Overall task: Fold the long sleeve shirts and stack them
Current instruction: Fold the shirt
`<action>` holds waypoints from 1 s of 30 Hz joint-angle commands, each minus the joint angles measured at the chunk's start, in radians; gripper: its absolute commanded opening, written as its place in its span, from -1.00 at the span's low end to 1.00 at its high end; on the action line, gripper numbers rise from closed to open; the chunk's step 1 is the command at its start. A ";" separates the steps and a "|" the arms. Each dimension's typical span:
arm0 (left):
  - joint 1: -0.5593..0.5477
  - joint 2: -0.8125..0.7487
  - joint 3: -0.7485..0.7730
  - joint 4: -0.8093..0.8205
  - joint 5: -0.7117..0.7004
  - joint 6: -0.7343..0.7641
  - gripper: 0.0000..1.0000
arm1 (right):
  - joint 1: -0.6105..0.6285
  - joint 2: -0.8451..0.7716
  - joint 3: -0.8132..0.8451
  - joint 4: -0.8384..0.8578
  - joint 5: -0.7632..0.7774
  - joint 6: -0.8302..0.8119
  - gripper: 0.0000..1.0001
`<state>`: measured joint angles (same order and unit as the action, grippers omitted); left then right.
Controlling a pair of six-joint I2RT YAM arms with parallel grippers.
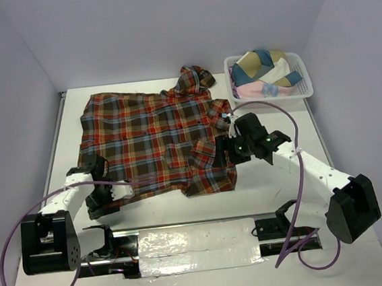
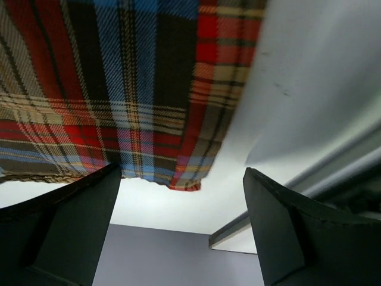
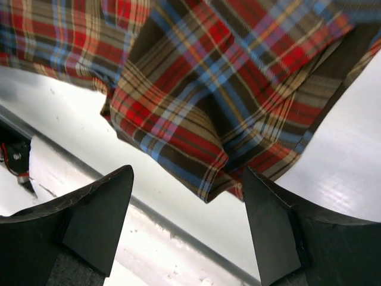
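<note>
A red-orange, brown and blue plaid long sleeve shirt [image 1: 151,134] lies spread on the white table, collar [image 1: 192,80] toward the right. Its right side is folded inward in a doubled flap [image 1: 212,161]. My left gripper [image 1: 101,192] stands open at the shirt's near left hem corner [image 2: 186,179]. Nothing is between its fingers [image 2: 77,220]. My right gripper [image 1: 227,152] is open just over the folded flap's edge [image 3: 209,179]. Its fingers [image 3: 280,226] flank the cloth without touching it.
A white slotted basket [image 1: 306,91] at the back right holds several bunched garments [image 1: 262,68] in blue, tan, white and pink. A metal rail [image 1: 194,241] runs along the near table edge between the arm bases. Purple walls enclose the table.
</note>
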<state>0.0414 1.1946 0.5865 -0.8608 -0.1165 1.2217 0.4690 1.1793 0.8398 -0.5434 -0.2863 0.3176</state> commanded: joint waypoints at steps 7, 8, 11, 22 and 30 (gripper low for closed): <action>-0.005 0.088 -0.094 0.359 -0.158 -0.100 0.71 | 0.037 -0.061 -0.140 0.045 -0.039 0.087 0.64; -0.005 0.091 -0.090 0.359 -0.155 -0.123 0.62 | 0.042 -0.053 -0.154 0.066 -0.036 0.093 0.71; -0.005 0.073 -0.091 0.345 -0.114 -0.137 0.05 | 0.046 -0.017 -0.188 0.132 -0.039 0.095 0.85; -0.005 0.036 -0.010 0.304 0.003 -0.241 -1.00 | 0.046 0.103 -0.173 0.312 -0.034 0.025 -0.99; -0.005 -0.065 0.111 0.174 0.006 -0.215 -1.00 | 0.042 -0.082 -0.127 0.139 0.041 -0.070 -1.00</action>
<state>0.0380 1.1805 0.6628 -0.6136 -0.1440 1.0115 0.5079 1.1698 0.6601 -0.3553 -0.2646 0.3073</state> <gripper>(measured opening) 0.048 0.013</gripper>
